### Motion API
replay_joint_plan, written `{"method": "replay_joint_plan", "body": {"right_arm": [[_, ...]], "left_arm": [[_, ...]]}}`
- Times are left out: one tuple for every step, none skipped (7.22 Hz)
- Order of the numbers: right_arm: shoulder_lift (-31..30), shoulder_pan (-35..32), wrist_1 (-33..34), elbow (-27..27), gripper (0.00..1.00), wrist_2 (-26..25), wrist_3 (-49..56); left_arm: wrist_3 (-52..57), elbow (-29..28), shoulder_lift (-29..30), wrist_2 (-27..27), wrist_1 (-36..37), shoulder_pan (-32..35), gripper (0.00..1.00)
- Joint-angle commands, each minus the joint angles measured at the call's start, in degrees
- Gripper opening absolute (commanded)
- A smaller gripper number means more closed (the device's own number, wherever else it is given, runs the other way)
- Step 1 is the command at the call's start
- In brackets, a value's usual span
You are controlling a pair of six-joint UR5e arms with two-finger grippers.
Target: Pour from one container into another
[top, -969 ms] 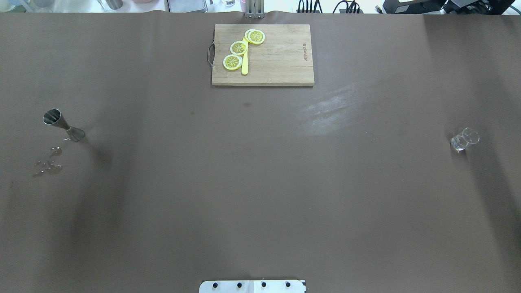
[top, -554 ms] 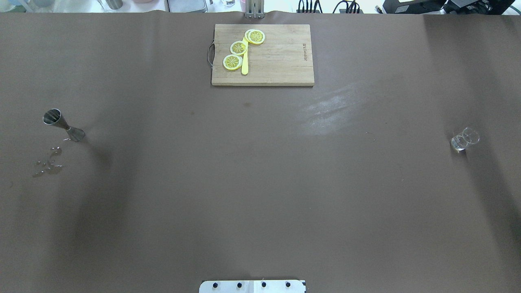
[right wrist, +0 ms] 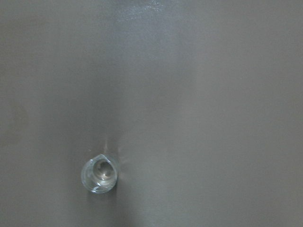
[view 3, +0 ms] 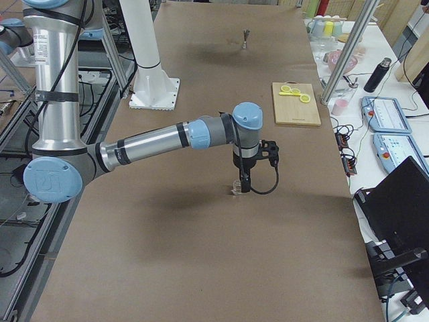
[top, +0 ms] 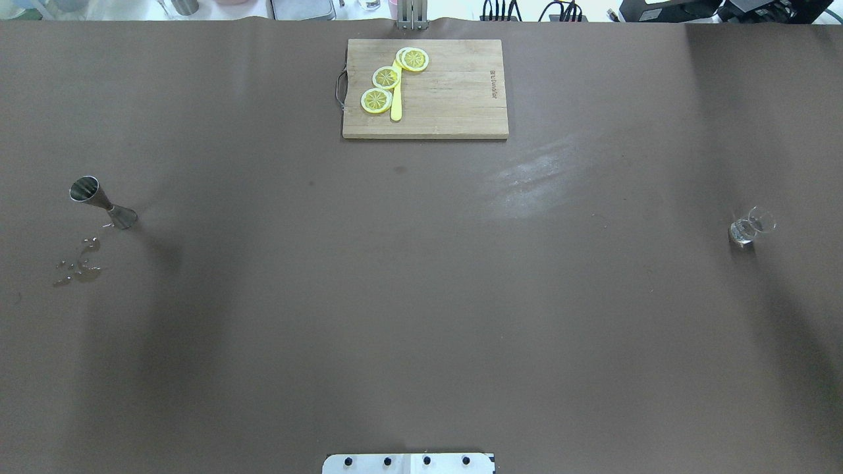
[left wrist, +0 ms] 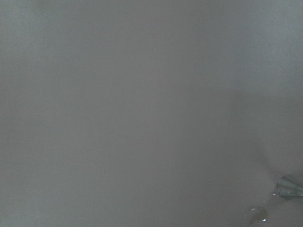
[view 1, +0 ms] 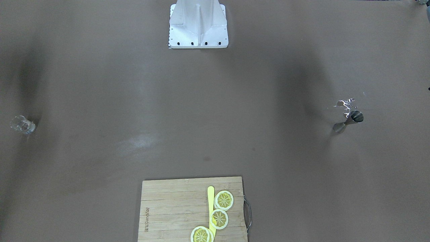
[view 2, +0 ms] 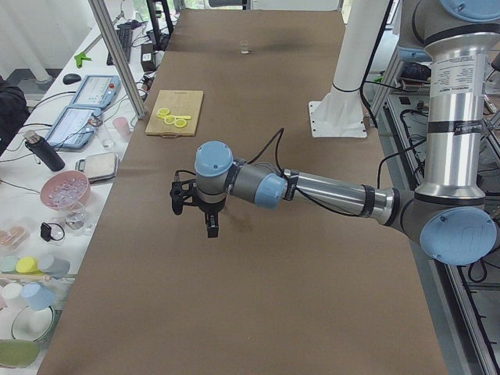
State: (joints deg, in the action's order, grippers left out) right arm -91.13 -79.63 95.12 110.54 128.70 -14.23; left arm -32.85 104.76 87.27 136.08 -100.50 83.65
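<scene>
The steel jigger (top: 103, 203) stands upright at the table's left end, also seen in the front view (view 1: 349, 121) and small at the far end in the right side view (view 3: 247, 37). Its edge shows at the bottom right of the left wrist view (left wrist: 289, 186). The clear glass (top: 751, 228) stands at the table's right end (view 1: 23, 125), and is seen from above in the right wrist view (right wrist: 99, 175). My left gripper (view 2: 211, 226) hangs above the table. My right gripper (view 3: 244, 184) hangs high above the table, off to the side of the glass (view 3: 236, 190). I cannot tell whether either gripper is open or shut.
A puddle of spilled liquid (top: 79, 264) lies beside the jigger. A wooden cutting board (top: 454, 92) with lemon slices (top: 386, 78) and a yellow knife sits at the table's far middle. The robot's base plate (top: 408, 463) is at the near edge.
The jigger, the glass and the board stay where they were. Only the soft shadows on the table at both ends have shifted slightly.
</scene>
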Motion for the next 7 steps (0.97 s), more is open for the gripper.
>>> {"method": "replay_joint_plan", "body": {"right_arm": [[-0.3,4.0,0.0,8.0,1.00,-1.8,-6.6],[-0.1,4.0,0.0,10.7,1.00,-4.5,-7.0],[-1.5,5.8,-0.4,10.1,1.00,-6.9,-7.4],[-4.6,5.9,-5.3,10.0,1.00,-7.0,-8.6],[-9.9,5.9,-16.5,7.7,1.00,-7.0,-10.4],[-14.1,6.1,-33.2,1.0,1.00,-6.4,-14.4],[-16.5,6.5,-47.6,-4.9,1.00,-6.2,-22.6]], "left_arm": [[-14.9,5.8,-3.1,-6.0,-7.1,-7.5,0.98],[-23.2,6.7,-3.5,-10.4,-12.0,-12.8,0.98],[-30.7,7.4,-3.5,-14.9,-16.2,-17.7,0.98],[-36.9,10.1,-5.2,-20.9,-19.3,-22.3,0.98],[-40.2,13.1,-7.9,-28.4,-22.6,-27.1,0.98],[-40.5,13.7,-10.4,-35.2,-27.9,-30.0,0.98],[-40.5,13.8,-12.3,-40.2,-31.2,-32.8,0.98]]}}
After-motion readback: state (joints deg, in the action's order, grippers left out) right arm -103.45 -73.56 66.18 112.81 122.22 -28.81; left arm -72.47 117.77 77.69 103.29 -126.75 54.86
